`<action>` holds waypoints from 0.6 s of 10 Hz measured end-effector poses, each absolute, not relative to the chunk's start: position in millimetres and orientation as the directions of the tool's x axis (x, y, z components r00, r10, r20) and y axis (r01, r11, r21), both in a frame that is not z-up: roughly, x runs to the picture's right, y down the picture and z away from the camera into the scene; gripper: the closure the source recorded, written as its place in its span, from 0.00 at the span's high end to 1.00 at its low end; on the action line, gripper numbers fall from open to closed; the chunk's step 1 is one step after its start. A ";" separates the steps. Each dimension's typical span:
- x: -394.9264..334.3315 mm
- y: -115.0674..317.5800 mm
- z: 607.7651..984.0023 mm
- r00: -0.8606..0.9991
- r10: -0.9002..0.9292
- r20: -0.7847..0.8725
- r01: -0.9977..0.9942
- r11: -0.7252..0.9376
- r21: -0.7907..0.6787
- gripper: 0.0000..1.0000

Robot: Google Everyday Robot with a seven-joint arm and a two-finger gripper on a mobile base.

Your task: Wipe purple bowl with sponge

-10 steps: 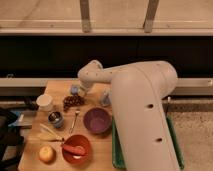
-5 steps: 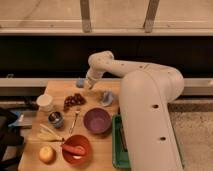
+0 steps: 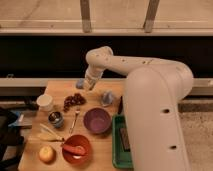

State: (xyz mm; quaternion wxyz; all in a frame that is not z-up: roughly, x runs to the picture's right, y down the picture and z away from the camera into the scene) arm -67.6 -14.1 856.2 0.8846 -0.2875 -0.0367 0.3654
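The hand [image 3: 88,84] is held above the far edge of the wooden desk [image 3: 60,92], at the end of the white arm [image 3: 125,65] that reaches in from the right. A small blue-grey block, taken to be the sponge [image 3: 80,83], is seen at its tip; the fingers are drawn together, and the sponge is judged to be clamped between them, though the contact itself cannot be made out clearly. The purple bowl [image 3: 97,120] is set nearer the front of the desk, upright and open, well apart from the hand and just beside the green tray [image 3: 116,150]. Between the hand and the bowl lie a bunch of dark grapes [image 3: 73,100] and a crumpled grey-blue cloth [image 3: 106,97]; a fork lies to the left of the bowl.

The step in hand is judged to be the carrying of the sponge to the bowl. It would be done well if the sponge were kept lifted above the grapes and the cloth while it is brought forward, then lowered straight down into the bowl's opening rather than across its rim, so that the bowl is not pushed toward the tray or the red-orange bowl [image 3: 76,148]. Light pressure and a circling stroke along the inner wall should be preferred, since the bowl is not held and could slide or tip.
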 end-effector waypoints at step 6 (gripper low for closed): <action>6.7 63.0 807.2 0.619 0.755 -0.216 -0.734 0.458 -0.502 0.00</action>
